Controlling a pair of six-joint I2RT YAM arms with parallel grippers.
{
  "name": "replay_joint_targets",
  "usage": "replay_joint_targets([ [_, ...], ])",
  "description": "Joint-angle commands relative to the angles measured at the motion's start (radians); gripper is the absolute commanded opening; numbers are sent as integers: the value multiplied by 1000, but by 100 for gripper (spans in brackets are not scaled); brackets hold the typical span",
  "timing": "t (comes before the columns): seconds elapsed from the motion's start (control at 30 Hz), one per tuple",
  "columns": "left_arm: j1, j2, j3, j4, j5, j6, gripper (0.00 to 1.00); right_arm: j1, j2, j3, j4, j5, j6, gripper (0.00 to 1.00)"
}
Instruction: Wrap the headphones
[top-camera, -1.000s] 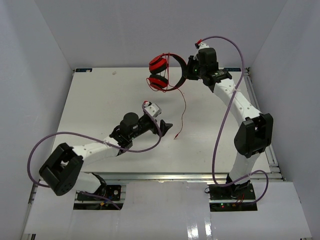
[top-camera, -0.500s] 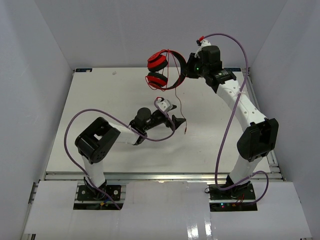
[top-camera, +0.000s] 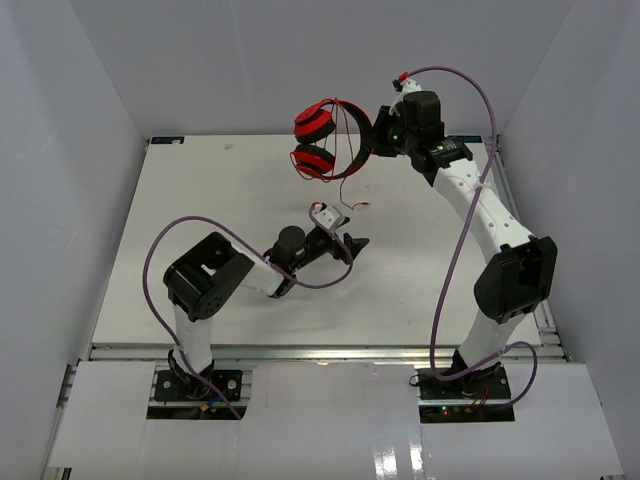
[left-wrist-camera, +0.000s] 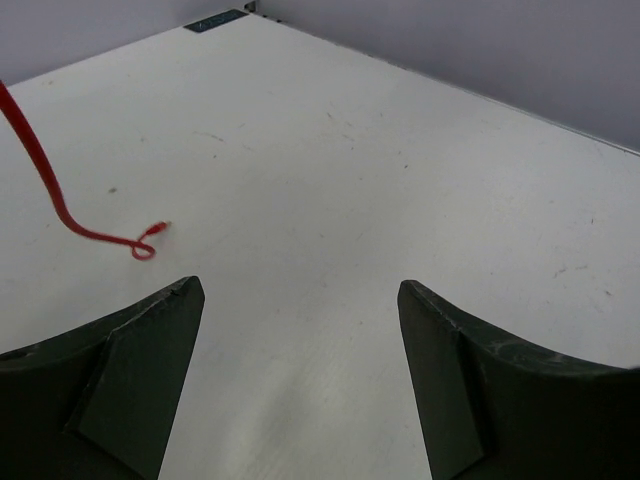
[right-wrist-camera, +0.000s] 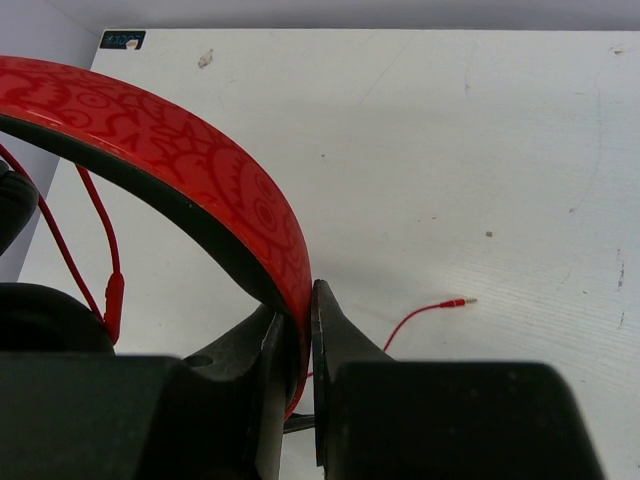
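R: right arm (top-camera: 480, 210) stretched up and back, right jaws clamped on the band of the headphones (top-camera: 316, 126), held in the air above the table's (top-camera: 200, 200) far edge | cord (left-wrist-camera: 50, 190): hangs down, plug end near mid-table | L: left arm (top-camera: 215, 275) folded, reaching low toward mid-table, left jaws wide apart, holding nothing

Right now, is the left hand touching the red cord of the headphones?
Apart. The left wrist view shows the cord ending on the table beyond the open left hand, with white surface visible between them.
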Motion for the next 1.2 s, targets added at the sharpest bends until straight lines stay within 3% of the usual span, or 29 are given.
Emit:
replay_joint_targets([
  [0.0,-31,-165,-140,74,-68,28,88,-3,-58,15,66,-20,27,8],
  [0.13,-46,-237,-251,99,-137,34,90,-2,-55,14,70,-24,32,8],
  [0.3,-45,-155,-249,175,-299,36,95,1,-63,5,71,-33,37,8],
  [0.67,-3,87,66,119,-411,70,96,3,-99,-25,78,-47,35,8],
  [0.87,31,174,217,40,-367,41,83,6,-113,-31,79,-51,36,8],
  [0.93,36,198,251,30,-352,29,73,7,-116,-31,78,-51,36,8],
  [1.03,38,219,279,31,-327,5,42,6,-121,-31,78,-50,36,8],
  [1.1,39,220,281,32,-313,-5,12,6,-122,-34,78,-48,33,8],
  [1.17,38,202,257,50,-301,-11,0,6,-122,-34,78,-44,32,8],
])
